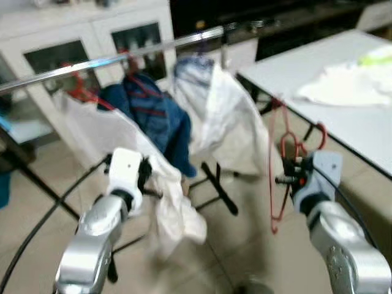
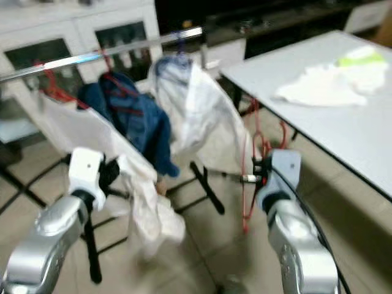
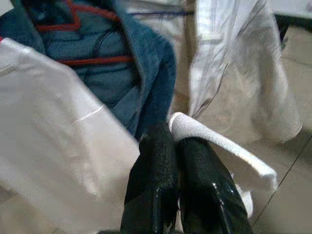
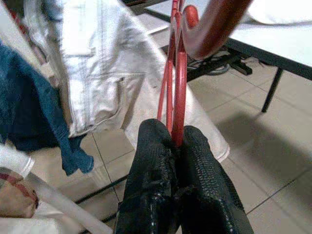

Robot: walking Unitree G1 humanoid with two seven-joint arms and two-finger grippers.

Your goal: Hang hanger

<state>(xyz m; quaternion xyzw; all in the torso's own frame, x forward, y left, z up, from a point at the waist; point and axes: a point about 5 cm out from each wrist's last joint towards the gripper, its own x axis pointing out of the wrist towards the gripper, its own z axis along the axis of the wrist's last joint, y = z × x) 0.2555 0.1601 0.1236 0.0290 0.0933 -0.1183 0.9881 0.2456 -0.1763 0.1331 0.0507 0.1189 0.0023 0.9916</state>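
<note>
Room: tiled floor (image 1: 245, 245) of pale beige squares, with white glass-door cabinets (image 1: 92, 43) along the back wall.
Rail: silver clothes rail (image 1: 110, 61) running across the upper part of the head views, on a black stand whose feet (image 1: 217, 187) rest on the floor.
Clothes on rail: blue denim jacket (image 1: 156, 116) on a red hanger in the middle; white jacket (image 1: 220, 116) just beside it toward the table; white garment (image 1: 104, 131) on the other side, drooping low.
Table: white table (image 1: 343, 116) on the robot's right, carrying a crumpled white cloth (image 1: 349, 82) with a patch of yellow-green at its far end.
Left gripper: left gripper (image 3: 178, 146) is raised in front of the rack, its two black fingers pinched together on a fold of the white garment's fabric.
Right gripper: right gripper (image 4: 174, 139) is raised between the rack and the table, fingers clamped tight on the thin red wires of the red hanger (image 1: 283, 165).
Hanger: bare of clothing, held upright beside the table edge, below rail height and apart from the rail; its hook end (image 4: 214, 24) curves above the fingers.
Picture quality: head views are somewhat blurred.
</note>
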